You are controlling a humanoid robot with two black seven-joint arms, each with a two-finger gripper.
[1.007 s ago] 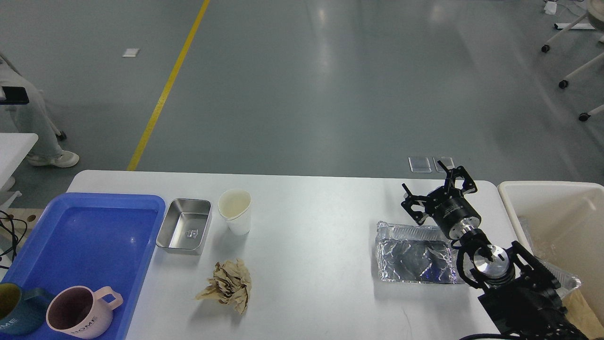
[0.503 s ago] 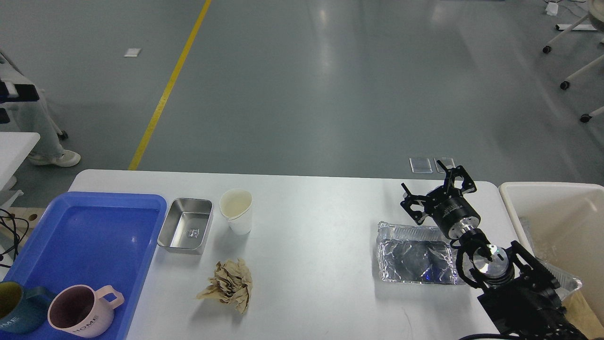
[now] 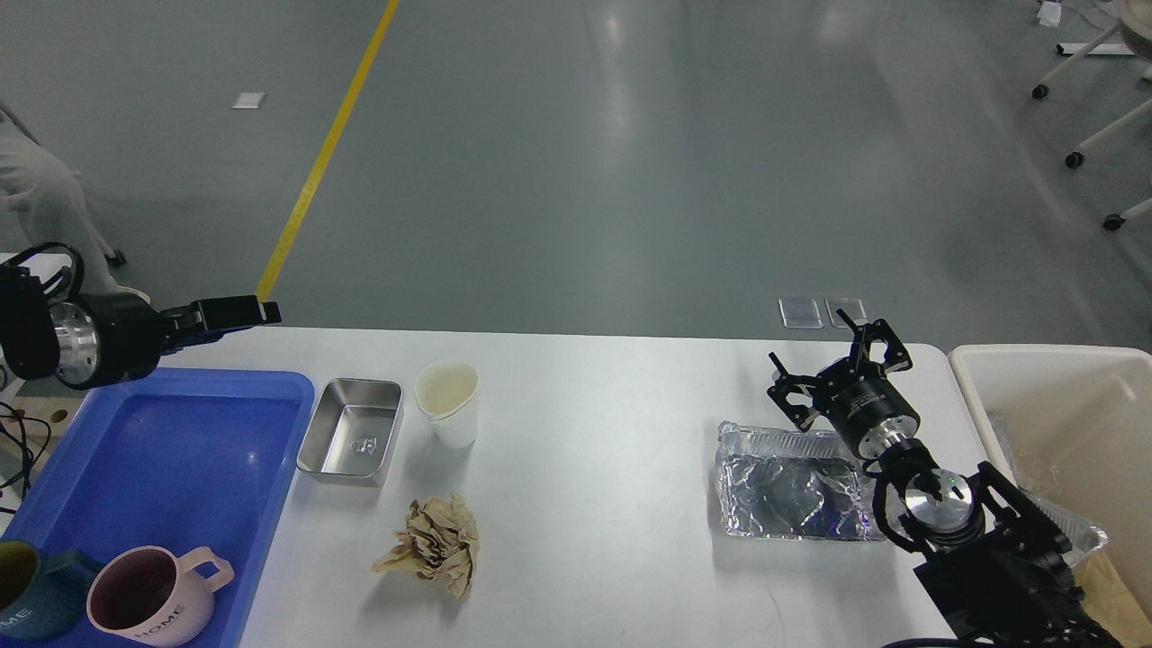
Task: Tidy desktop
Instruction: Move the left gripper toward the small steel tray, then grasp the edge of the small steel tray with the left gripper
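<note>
The white desktop (image 3: 594, 396) holds a steel tin (image 3: 351, 430), a white paper cup (image 3: 447, 400), a crumpled brown paper ball (image 3: 432, 544) and a crinkled foil tray (image 3: 792, 490). My right gripper (image 3: 832, 353) is open and empty, just beyond the foil tray's far edge. My left gripper (image 3: 243, 313) reaches in over the table's far left corner, above the blue tray (image 3: 180, 441). It is dark and seen side-on, so I cannot tell how its fingers stand.
A pink mug (image 3: 153, 598) and a dark blue mug (image 3: 27, 585) stand in the blue tray's near corner. A cream-white bin (image 3: 1062, 405) stands off the table's right edge. A person's leg (image 3: 45, 216) shows at far left.
My left arm has come into view from the left, over the far left corner. My right gripper has barely moved and stays open.
</note>
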